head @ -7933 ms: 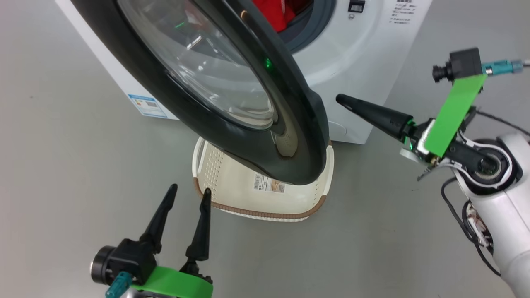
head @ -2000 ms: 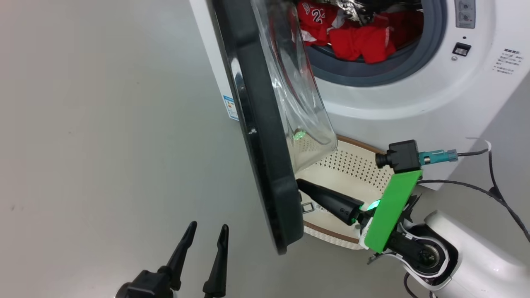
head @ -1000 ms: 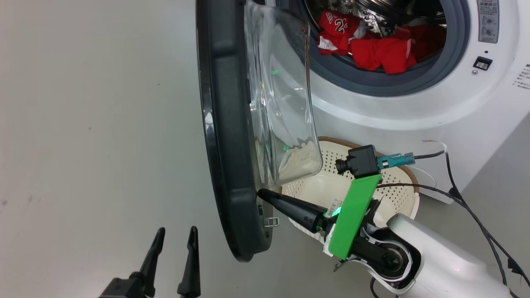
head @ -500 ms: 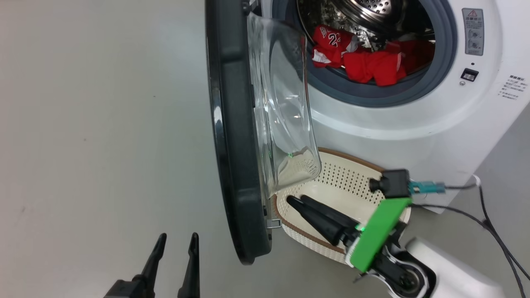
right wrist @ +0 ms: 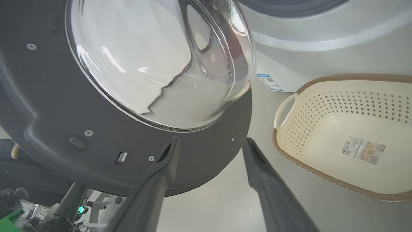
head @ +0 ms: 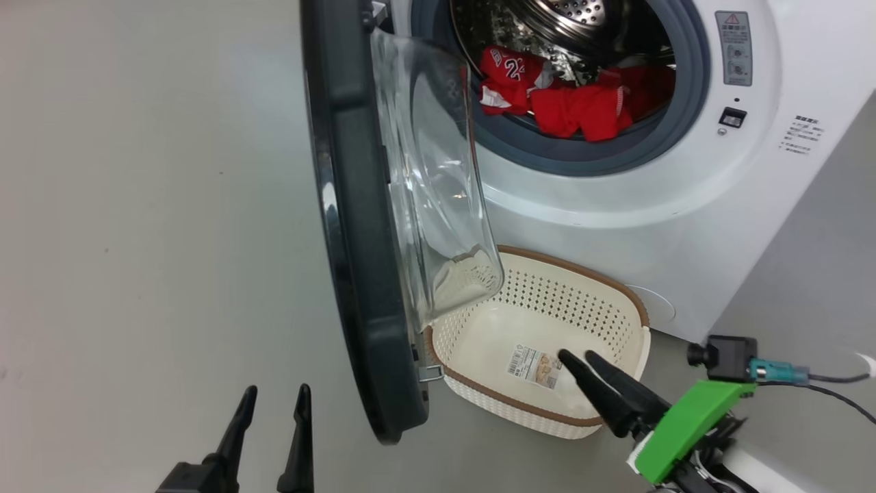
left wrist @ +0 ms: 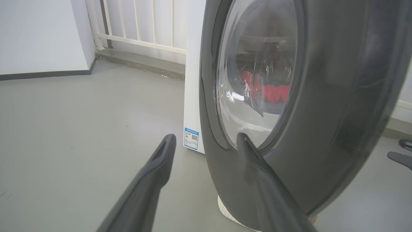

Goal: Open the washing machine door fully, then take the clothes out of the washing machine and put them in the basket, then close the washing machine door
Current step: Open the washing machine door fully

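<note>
Both hands are spread and empty: the left hand (head: 276, 392) hangs low outside the large round glossy black washing machine door (head: 349, 239). The right hand (head: 578, 356) hovers over the near end of the small cream-white perforated plastic basket (head: 493, 400), which holds no clothes and sits on the grey floor (head: 137, 205) before the big white front-loading washing machine (head: 684, 205). The door stands about square to the washer's front, so opening looks done or nearly so, while the bright red jersey clothes (head: 575, 113) lie in the steel drum (head: 568, 20). Next, I judge, the right hand should rise into the drum and pinch a red fold.
</note>
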Motion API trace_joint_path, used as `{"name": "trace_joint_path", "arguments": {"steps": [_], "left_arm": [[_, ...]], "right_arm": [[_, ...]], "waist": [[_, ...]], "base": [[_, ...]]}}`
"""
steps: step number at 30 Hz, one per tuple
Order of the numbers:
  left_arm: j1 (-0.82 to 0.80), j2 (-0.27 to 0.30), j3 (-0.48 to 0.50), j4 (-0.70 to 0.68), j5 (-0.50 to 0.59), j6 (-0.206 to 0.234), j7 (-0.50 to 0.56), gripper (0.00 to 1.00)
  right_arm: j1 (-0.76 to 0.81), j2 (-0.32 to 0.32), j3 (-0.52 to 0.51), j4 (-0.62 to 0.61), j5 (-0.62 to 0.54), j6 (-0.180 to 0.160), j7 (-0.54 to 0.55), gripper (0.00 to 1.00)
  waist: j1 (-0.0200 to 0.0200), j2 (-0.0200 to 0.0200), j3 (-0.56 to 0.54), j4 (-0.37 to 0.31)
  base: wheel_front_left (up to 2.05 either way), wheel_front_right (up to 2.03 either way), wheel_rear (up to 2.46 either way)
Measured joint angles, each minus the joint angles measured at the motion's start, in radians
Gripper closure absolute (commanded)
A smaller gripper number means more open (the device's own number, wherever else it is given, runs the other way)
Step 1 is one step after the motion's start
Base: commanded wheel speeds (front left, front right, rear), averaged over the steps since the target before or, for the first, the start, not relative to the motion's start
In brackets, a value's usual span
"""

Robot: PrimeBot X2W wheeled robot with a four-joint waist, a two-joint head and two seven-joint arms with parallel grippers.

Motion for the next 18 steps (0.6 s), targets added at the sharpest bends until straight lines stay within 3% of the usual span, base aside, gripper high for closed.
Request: {"name": "trace_joint_path", "arguments": {"steps": [10,18], "left_arm": [[0.0,0.0,0.009,0.002,0.0,0.0,0.0,0.0],[0.0,0.0,0.029,0.002,0.0,0.0,0.0,0.0]], "right_arm": [[0.055,-0.027,-0.006,0.117,-0.079,0.0,-0.09,0.0],[0.12,0.01,-0.254,0.157,-0.368,0.0,-0.091,0.0]], "waist": [[0.0,0.0,0.002,-0.029],[0.0,0.0,-0.006,-0.05]], "base": [[0.0,0.0,0.0],[0.0,0.0,0.0]]}}
